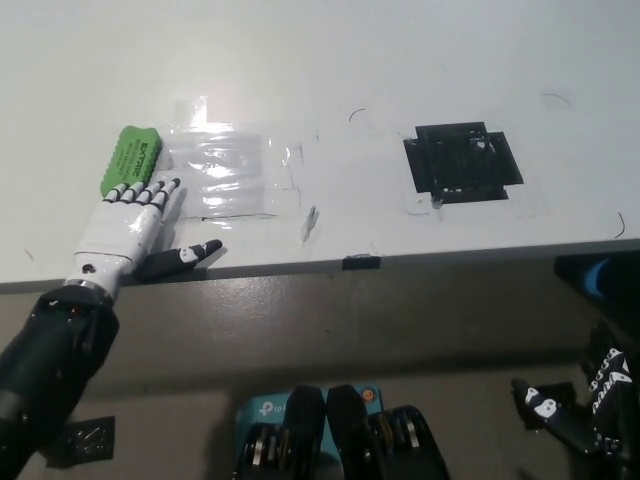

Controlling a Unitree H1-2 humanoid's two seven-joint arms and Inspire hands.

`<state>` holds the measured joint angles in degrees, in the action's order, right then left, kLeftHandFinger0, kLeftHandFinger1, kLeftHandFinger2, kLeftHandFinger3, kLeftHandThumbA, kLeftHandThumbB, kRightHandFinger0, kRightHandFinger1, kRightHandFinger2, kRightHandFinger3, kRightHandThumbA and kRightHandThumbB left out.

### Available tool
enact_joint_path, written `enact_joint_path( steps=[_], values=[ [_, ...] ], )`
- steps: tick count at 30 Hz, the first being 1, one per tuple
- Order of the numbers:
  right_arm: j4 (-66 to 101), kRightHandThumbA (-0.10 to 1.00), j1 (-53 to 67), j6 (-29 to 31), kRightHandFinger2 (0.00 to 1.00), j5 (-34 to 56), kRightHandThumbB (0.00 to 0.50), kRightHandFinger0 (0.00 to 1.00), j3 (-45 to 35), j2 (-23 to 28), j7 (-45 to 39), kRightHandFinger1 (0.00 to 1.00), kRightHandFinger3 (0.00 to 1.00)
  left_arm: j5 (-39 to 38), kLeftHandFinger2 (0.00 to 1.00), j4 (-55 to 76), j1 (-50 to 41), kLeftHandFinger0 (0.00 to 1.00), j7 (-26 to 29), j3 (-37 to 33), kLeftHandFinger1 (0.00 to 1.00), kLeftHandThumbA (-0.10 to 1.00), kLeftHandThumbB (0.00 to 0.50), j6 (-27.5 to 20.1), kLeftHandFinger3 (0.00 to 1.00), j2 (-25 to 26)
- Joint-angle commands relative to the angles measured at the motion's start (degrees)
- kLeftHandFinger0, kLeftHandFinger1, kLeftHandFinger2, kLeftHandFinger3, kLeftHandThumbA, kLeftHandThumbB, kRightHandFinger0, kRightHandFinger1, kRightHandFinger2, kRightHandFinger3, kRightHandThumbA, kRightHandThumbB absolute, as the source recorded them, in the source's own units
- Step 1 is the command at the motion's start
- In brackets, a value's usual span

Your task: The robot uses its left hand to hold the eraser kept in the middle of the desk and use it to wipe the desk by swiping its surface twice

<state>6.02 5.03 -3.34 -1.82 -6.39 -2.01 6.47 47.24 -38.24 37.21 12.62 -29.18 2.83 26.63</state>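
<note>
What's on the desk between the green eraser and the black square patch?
In the head view, strips of clear tape lie between the green rectangular eraser and the black square patch, then bare white desk with faint pen marks.

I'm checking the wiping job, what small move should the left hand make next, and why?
Probably reach a little further forward and close around the green eraser. The white left hand lies flat and open on the desk, fingertips just at the eraser's near edge, so nothing is gripped yet. The black right hand rests low beside the desk.
</note>
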Motion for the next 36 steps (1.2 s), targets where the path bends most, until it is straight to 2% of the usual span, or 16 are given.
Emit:
enact_joint_path(
  steps=[1,5,7,8,9,10,13,15,18,22,23,25,29,33,35,36],
  values=[
    [1.98,1.0,0.32,1.33,1.0,-0.28,0.19,0.98,-0.16,-0.19,0.7,1.0,1.0,-4.49,1.0,-1.52,-1.51,1.0,-2.27,2.45,1.0,1.0,0.389,-2.28,1.0,-1.21],
    [1.92,1.0,0.38,1.52,1.0,-1.15,0.17,0.96,0.22,0.1,0.72,1.0,1.0,-6.53,1.0,-0.61,-2.32,1.0,-2.24,4.37,1.0,1.0,0.335,-4.15,1.0,-3.38],
    [1.96,1.0,0.45,1.5,1.0,-1.12,0.188,0.98,0.31,0.3,0.5,1.0,1.0,-8.2,1.0,-0.37,-2.73,1.0,-3.52,5.59,1.0,1.0,0.276,-5.54,1.0,-4.56],
    [2.1,1.0,0.32,1.33,1.0,-1.23,0.159,0.98,0.34,0.27,0.52,1.0,1.0,-10.53,1.0,-1.12,-2.72,1.0,-3.74,6.46,1.0,1.0,0.25,-8.46,1.0,-5.79],
    [2.02,1.0,0.34,1.62,1.0,-1.47,0.195,0.98,0.45,0.39,0.47,1.0,1.0,-12.02,1.0,-1.29,-2.58,1.0,-4.99,6.92,1.0,1.0,0.269,-9.45,1.0,-6.66],
    [2.13,1.0,0.23,1.39,1.0,-1.3,0.196,0.97,0.4,0.29,0.47,1.0,1.0,-13.83,1.0,-1.93,-2.33,1.0,-5.03,7.77,1.0,1.0,0.245,-11.08,1.0,-8.51],
    [1.92,1.0,-0.28,1.57,1.0,-1.5,0.204,0.96,0.51,0.25,0.54,1.0,1.0,-15.01,1.0,-3.21,-1.54,1.0,-5.25,8.78,1.0,1.0,0.258,-12.33,1.0,-10.55],
    [1.92,1.0,-0.26,1.92,1.0,-1.93,0.21,0.96,1.04,0.5,0.16,1.0,1.0,-19.06,1.0,-4.52,-0.06,1.0,-9.13,10.31,1.0,1.0,0.349,-11.87,1.0,-14.03],
    [1.86,1.0,-0.46,1.88,1.0,-1.91,0.2,0.97,1.29,0.52,0.12,1.0,1.0,-22.81,1.0,-7.09,0.7,1.0,-10.06,12.77,1.0,1.0,0.385,-13.98,1.0,-16.86],
    [1.98,1.0,-0.93,2.16,1.0,-0.87,0.178,0.97,0.92,0.74,-0.21,1.0,1.0,-24.47,1.0,-8.56,0.68,1.0,-11.13,13.87,1.0,1.0,0.367,-13.51,1.0,-20.46],
    [2.03,1.0,-1.09,2.05,1.0,-1.26,0.171,0.98,0.98,0.82,-0.08,1.0,1.0,-24.59,1.0,-8.87,0.62,1.0,-11.11,13.83,1.0,1.0,0.396,-13.82,1.0,-21.04],
    [2.38,1.0,-1.17,1.49,1.0,-1.76,0.197,0.98,1.06,0.93,0.06,1.0,1.0,-24.86,1.0,-9.34,0.52,1.0,-11.24,13.62,1.0,1.0,0.394,-14.93,1.0,-21.45],
    [2.86,1.0,-1.68,0.65,1.0,-1.9,0.177,0.99,0.9,0.71,0.31,1.0,1.0,-23.34,1.0,-11.0,1.1,1.0,-11.1,11.45,1.0,1.0,0.431,-15.41,1.0,-22.79],
    [3.48,1.0,-2.17,0.18,1.0,-2.94,0.182,0.96,0.8,0.64,0.82,1.0,1.0,-20.61,1.0,-13.39,2.26,1.0,-10.29,8.48,1.0,1.0,0.403,-16.09,1.0,-23.74],
    [3.69,1.0,-2.52,-0.08,1.0,-2.77,0.164,0.97,0.68,0.57,0.83,1.0,1.0,-18.56,1.0,-13.94,2.77,1.0,-9.29,6.35,1.0,1.0,0.378,-15.43,1.0,-23.8],
    [3.8,1.0,-2.76,-0.26,1.0,-2.93,0.114,0.97,0.38,0.26,1.4,1.0,1.0,-17.25,1.0,-14.47,3.09,1.0,-9.03,4.78,1.0,1.0,0.377,-14.43,1.0,-24.07]
  ],
)
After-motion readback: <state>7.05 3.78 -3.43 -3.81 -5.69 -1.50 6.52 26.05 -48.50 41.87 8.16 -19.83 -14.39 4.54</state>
